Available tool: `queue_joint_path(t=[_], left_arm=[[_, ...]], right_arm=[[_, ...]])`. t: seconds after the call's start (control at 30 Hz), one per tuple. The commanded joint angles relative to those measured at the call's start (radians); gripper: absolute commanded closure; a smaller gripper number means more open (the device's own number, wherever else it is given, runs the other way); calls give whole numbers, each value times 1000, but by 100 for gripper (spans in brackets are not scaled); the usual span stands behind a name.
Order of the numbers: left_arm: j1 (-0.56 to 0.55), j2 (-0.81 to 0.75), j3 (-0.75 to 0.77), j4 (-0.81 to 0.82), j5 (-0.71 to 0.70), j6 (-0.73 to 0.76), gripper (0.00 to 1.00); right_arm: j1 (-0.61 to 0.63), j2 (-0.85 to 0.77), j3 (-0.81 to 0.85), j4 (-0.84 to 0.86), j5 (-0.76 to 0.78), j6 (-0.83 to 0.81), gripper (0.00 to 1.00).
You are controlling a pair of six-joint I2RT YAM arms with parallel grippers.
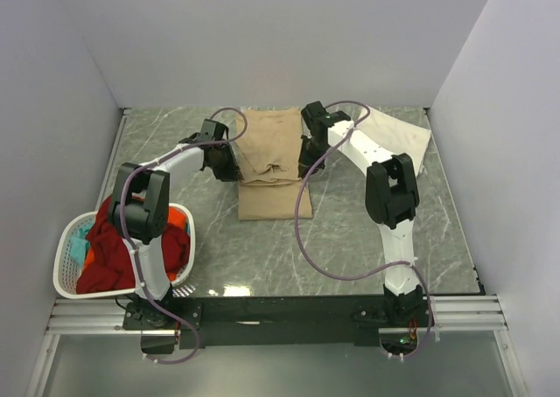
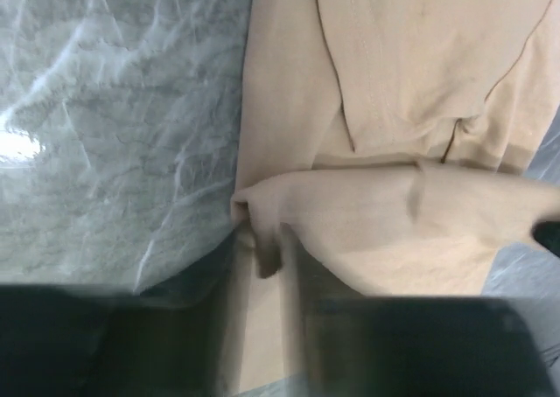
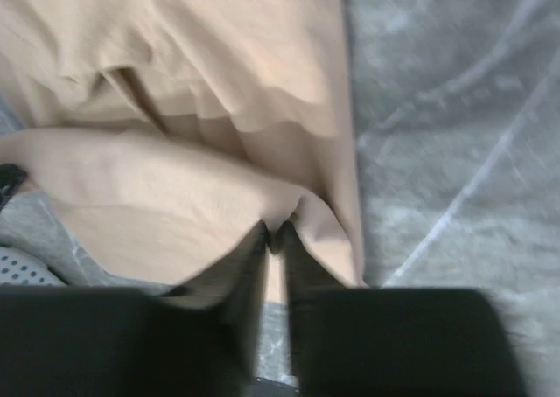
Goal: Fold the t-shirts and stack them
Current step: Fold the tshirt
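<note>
A tan t-shirt (image 1: 269, 165) lies lengthwise in the middle of the table, partly folded. My left gripper (image 1: 229, 163) is shut on its left edge, pinching a fold of the tan cloth (image 2: 262, 240). My right gripper (image 1: 308, 163) is shut on its right edge, pinching the cloth (image 3: 282, 231). Both hold the same raised fold across the shirt. A cream-white folded t-shirt (image 1: 398, 136) lies flat at the back right, under the right arm. Red (image 1: 114, 253), orange (image 1: 178, 218) and teal (image 1: 83, 240) shirts lie in the basket.
A white plastic laundry basket (image 1: 66, 270) stands at the front left beside the left arm's base. The grey marble tabletop (image 1: 350, 240) is walled on three sides. A corner of the basket shows in the right wrist view (image 3: 22, 266).
</note>
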Motion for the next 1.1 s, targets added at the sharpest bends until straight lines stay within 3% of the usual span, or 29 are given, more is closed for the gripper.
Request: queue_joint_path(t=[0.0,0.1,0.2,0.47,0.67,1.07], left_arm=[[7,4,58,19,12,-10,54],[7,-24,64,25,10,-17,29],[7,-71,52,23,-6,-14,23],[0,-243,-161,75,0,-37,29],[-60,-395,-312,181,-6,-99,32],[-196,-297,-465,422,64,-136,28]], right_arm=[[-10,24,99,1,-53,-59,70],[-16,18,145,-2,-56,-69,58],[-18,-48,96,30,-61,-73,53],[15,-217,-129,116,-84,-71,54],[94,-199,-168,133,-81,-51,56],[121,-51,-73,141,-98,13,57]])
